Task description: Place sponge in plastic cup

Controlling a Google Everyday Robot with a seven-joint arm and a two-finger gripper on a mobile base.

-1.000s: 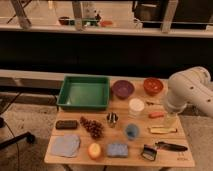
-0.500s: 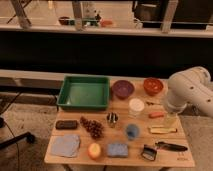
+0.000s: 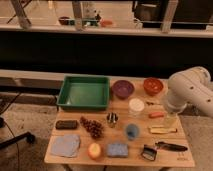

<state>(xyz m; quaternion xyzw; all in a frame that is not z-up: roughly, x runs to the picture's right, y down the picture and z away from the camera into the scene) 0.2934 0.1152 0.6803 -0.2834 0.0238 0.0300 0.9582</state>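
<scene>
The sponge (image 3: pixel 117 149), a small blue-grey pad, lies flat near the front edge of the wooden table (image 3: pixel 165 160). The plastic cup (image 3: pixel 131 131), small and light blue, stands upright just behind and to the right of it. My white arm (image 3: pixel 190 90) reaches in from the right. The gripper (image 3: pixel 170 119) hangs at its lower end over the right side of the table, well right of the cup and away from the sponge. It holds nothing that I can see.
A green tray (image 3: pixel 84 92), a purple bowl (image 3: pixel 122 88), an orange bowl (image 3: pixel 153 85) and a white cup (image 3: pixel 136 106) stand at the back. A blue-grey cloth (image 3: pixel 65 145), a dark block (image 3: pixel 66 124), grapes (image 3: pixel 91 127), a fruit (image 3: pixel 94 150), a metal cup (image 3: pixel 112 119) and tools (image 3: pixel 170 146) lie around.
</scene>
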